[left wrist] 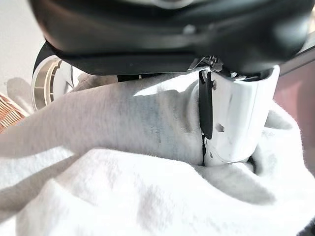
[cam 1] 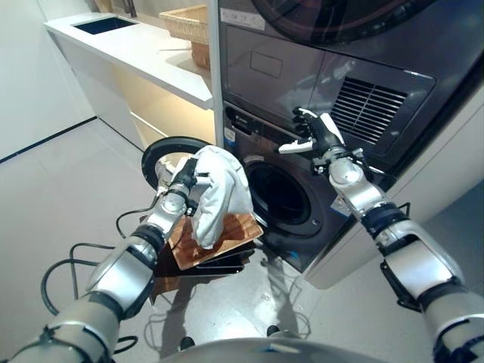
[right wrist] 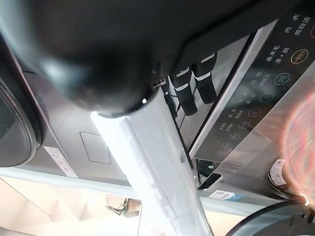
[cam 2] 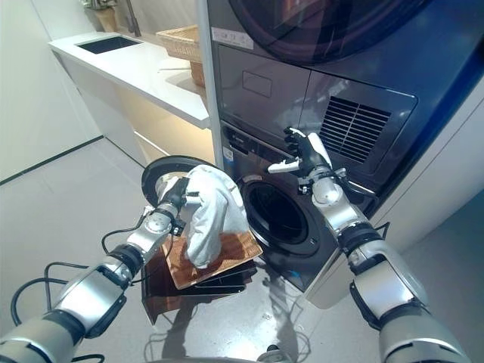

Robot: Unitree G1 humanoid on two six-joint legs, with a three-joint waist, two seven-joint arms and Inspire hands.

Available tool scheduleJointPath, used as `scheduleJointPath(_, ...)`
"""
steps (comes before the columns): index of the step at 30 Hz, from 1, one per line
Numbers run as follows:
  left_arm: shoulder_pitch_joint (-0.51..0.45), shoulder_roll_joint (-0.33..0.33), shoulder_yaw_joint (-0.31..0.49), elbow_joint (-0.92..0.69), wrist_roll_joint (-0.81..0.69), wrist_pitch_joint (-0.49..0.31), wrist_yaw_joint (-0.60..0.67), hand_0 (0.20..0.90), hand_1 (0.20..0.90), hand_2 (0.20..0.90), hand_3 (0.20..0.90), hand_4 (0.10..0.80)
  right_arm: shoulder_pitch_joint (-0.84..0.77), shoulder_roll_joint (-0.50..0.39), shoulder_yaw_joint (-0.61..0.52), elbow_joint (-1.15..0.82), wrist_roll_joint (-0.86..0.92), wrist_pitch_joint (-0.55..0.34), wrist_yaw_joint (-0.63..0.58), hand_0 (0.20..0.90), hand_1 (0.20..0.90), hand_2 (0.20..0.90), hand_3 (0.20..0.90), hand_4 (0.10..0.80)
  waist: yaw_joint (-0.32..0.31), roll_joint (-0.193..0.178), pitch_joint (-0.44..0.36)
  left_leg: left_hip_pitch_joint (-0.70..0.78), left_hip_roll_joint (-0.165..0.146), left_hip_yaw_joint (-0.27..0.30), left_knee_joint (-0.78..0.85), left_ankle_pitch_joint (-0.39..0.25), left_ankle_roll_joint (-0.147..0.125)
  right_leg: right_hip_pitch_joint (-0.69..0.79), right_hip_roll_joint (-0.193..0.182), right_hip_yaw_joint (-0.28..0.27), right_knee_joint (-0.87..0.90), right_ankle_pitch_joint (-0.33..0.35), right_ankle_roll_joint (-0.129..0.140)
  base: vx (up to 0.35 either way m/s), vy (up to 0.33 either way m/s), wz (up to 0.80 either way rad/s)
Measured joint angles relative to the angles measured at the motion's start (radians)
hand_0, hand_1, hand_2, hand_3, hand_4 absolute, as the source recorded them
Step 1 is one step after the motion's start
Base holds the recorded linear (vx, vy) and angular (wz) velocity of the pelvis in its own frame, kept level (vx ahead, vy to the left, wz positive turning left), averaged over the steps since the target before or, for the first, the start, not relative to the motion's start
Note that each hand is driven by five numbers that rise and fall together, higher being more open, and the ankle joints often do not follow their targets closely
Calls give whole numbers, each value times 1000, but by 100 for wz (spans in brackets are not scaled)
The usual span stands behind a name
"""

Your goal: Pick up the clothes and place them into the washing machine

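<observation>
A white garment (cam 1: 218, 193) hangs bunched from my left hand (cam 1: 184, 186), which is shut on it just left of the washing machine's round drum opening (cam 1: 280, 195). In the left wrist view the white-covered thumb (left wrist: 241, 118) presses into the white cloth (left wrist: 113, 147). The round door (cam 1: 168, 159) stands swung open to the left behind that hand. My right hand (cam 1: 319, 136) is raised above the opening, fingers straight, in front of the machine's control panel (right wrist: 256, 98), holding nothing.
A brown wicker basket sits on a low dark stand below the garment, in front of the machine. A white counter (cam 1: 144, 53) with a sink and a wicker basket (cam 1: 189, 26) runs along the left. A second machine (cam 1: 340, 45) is stacked above.
</observation>
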Motion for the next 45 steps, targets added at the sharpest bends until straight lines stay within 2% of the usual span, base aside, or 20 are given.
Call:
scheduleJointPath(4,0,0,0,-1,0,0,0,200,200,200,200,300,7,2,-2,0,-9,1,-1,900,900,900,900,800,-1,0,0,1,0,-9,0,0,0,7,0,-10,0,-1,-1,-9,20,7)
scheduleJointPath(6,1,0,5,-4,0,0,0,200,200,200,200,300,34,15,-36,-18,-43,0,-12,900,900,900,900,800,2,-1,1,1,1,-12,0,0,0,9,1,-14,0,-3,-2,-8,19,5)
scheduleJointPath(10,1,1,8,-21,3,0,0,200,200,200,200,300,66,17,-35,-20,-121,2,-25,900,900,900,900,800,13,-2,1,1,0,-14,0,0,0,9,0,-15,0,-4,-2,-2,5,1)
scheduleJointPath(14,1,24,12,-49,27,0,0,200,200,200,200,300,69,31,-29,-20,-165,3,-24,900,900,900,900,800,15,-2,2,1,0,-16,0,0,0,11,1,-17,0,-4,-2,0,0,0)
scheduleJointPath(19,1,88,15,-108,70,0,0,200,200,200,200,300,70,51,-28,-20,-166,2,-22,900,900,900,900,800,18,-3,2,1,0,-21,0,1,-1,13,1,-21,0,-4,-2,0,0,0)
scheduleJointPath(23,0,193,14,-187,115,0,-2,200,200,200,200,300,75,58,-13,-19,-198,2,-15,900,900,900,900,800,22,-3,3,0,0,-27,0,2,-2,17,1,-27,0,-5,-3,-2,17,4)
scheduleJointPath(28,-3,256,14,-204,124,-1,-2,200,200,200,200,300,104,79,-5,-19,-196,3,7,900,900,900,900,800,36,-3,4,1,1,-46,0,5,-4,30,3,-48,-1,-10,-6,-3,14,12)
scheduleJointPath(37,-3,264,14,-205,124,-1,-2,200,200,200,200,300,117,189,26,-18,-127,2,46,900,900,900,900,800,79,-3,4,-21,-5,-81,5,13,-2,32,1,-77,-1,-13,-7,-4,20,12)
scheduleJointPath(45,-3,261,6,-213,123,-1,-2,200,200,200,200,300,116,232,51,-18,-86,2,45,900,900,900,900,800,100,-6,5,-34,-15,-98,5,18,2,32,-6,-98,-1,-15,-4,-1,14,8)
